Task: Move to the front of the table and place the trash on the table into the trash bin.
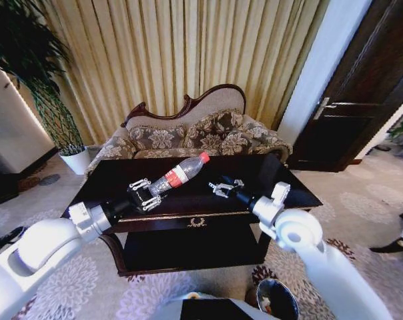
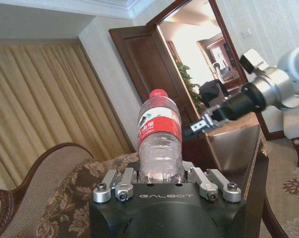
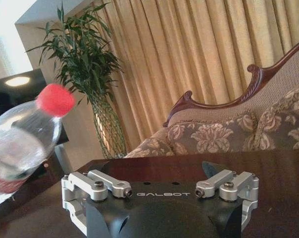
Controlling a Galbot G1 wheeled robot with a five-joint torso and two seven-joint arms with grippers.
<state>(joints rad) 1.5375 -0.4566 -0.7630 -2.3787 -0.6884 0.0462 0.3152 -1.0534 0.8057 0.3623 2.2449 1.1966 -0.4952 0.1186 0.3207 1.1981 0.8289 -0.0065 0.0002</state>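
A clear plastic bottle (image 1: 178, 175) with a red cap and red-white label hangs tilted over the dark glossy table (image 1: 115, 177), cap pointing toward the sofa. My left gripper (image 1: 145, 194) is shut on its lower end; the left wrist view has the bottle (image 2: 159, 134) standing up between the fingers (image 2: 121, 184). My right gripper (image 1: 225, 189) hovers open over the table's middle-right with nothing in it, and its own view shows the spread fingers (image 3: 109, 184) and the bottle (image 3: 25, 134) off to one side. The trash bin (image 1: 276, 300) stands on the carpet by my right arm.
A floral carved-back sofa (image 1: 188, 137) sits right behind the table. A white plant pot (image 1: 76, 160) with a tall plant stands at the far left by the gold curtains. A dark door (image 1: 361, 100) is at the right. Patterned carpet surrounds the table.
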